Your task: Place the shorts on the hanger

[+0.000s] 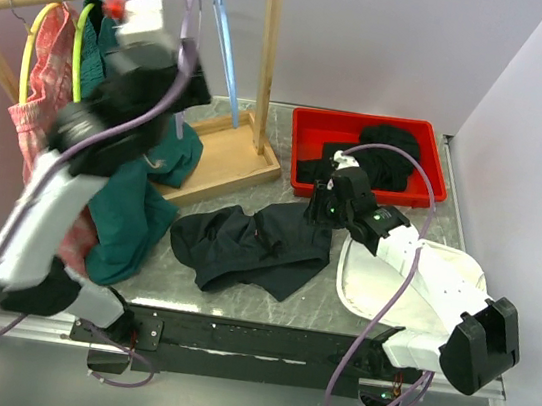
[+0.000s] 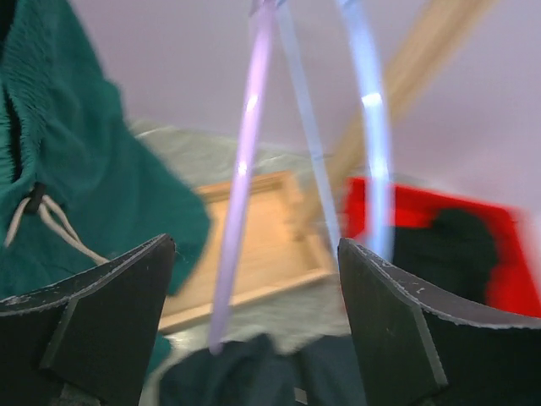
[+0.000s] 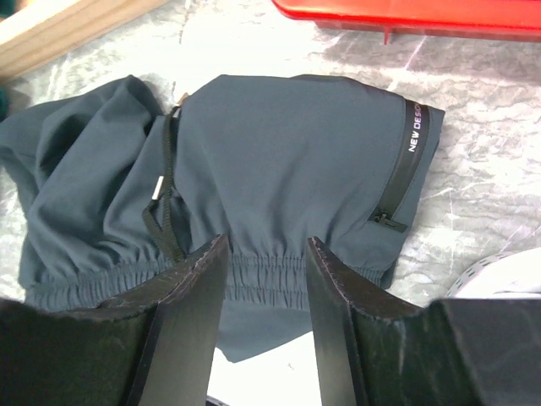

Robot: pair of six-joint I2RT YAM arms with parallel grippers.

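Observation:
The black shorts [image 1: 250,246] lie crumpled on the table in front of the arms. In the right wrist view they [image 3: 279,152] look dark blue-grey, with a drawstring and a zip pocket. My right gripper [image 1: 318,210] [image 3: 266,245] is open, its jaws hovering well above the shorts. The lavender hanger [image 1: 188,25] hangs from the wooden rail. My left gripper [image 1: 173,73] [image 2: 254,245] is raised to it and open, with the hanger's thin bar [image 2: 241,194] between the jaws and touching neither.
The wooden rack [image 1: 267,51] also carries a light blue hanger [image 1: 226,55] [image 2: 372,127], green shorts [image 1: 130,203] [image 2: 76,169] and pink shorts [image 1: 37,110] on yellow and lime hangers. A red bin [image 1: 432,135] holds a black garment. A white bag [image 1: 442,278] lies under the right arm.

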